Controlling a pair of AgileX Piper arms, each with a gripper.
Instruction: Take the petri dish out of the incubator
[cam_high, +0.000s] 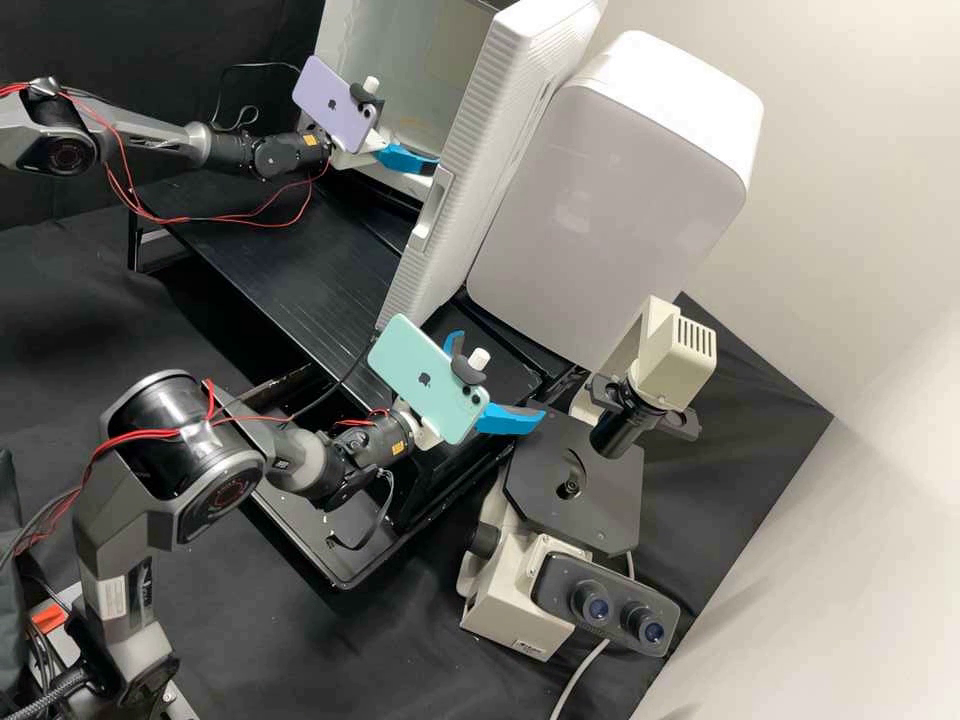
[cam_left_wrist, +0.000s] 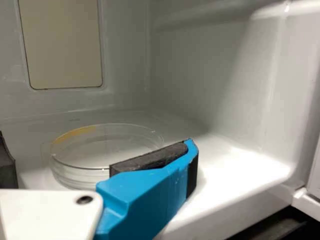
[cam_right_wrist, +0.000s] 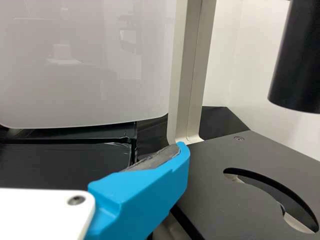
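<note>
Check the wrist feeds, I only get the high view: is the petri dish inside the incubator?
Observer: Yes. The petri dish lies flat on the white incubator floor, with a yellowish streak along its far rim.
Operator: Left claw on it?
Observer: Not gripped. The left claw is open, the dish just ahead of its fingertips.
Operator: Anything behind it?
Observer: A beige panel on the back wall.
</note>
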